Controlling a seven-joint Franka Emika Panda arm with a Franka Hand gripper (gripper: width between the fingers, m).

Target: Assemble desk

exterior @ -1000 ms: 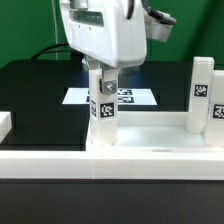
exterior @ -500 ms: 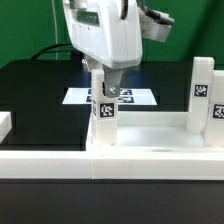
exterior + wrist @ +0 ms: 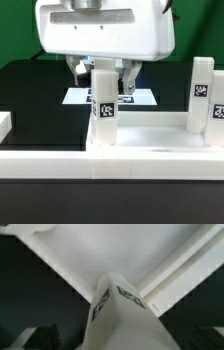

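Nearest the exterior camera, a long low white rail (image 3: pixel 45 162) ran across the front of the black table (image 3: pixel 30 90). Just behind it lay the desk top (image 3: pixel 150 138), a white tray-like slab, with three square white legs standing upright on it. One leg (image 3: pixel 103 100) rose near the top's corner toward the exterior view's left, a black-and-white tag on its face; the other two legs stood near the exterior view's right edge, also tagged. The gripper (image 3: pixel 103 72) hung over the first leg with its fingers (image 3: pixel 127 80) spread apart on either side of the leg's upper end, and a gap showed between finger and leg, so the claw stood wide open and held nothing. In the wrist view that leg (image 3: pixel 122 314) ran up the middle of the frame, tags on two faces, against the pale desk top. Farther back, the marker board (image 3: pixel 140 97) lay flat on the table behind the gripper.
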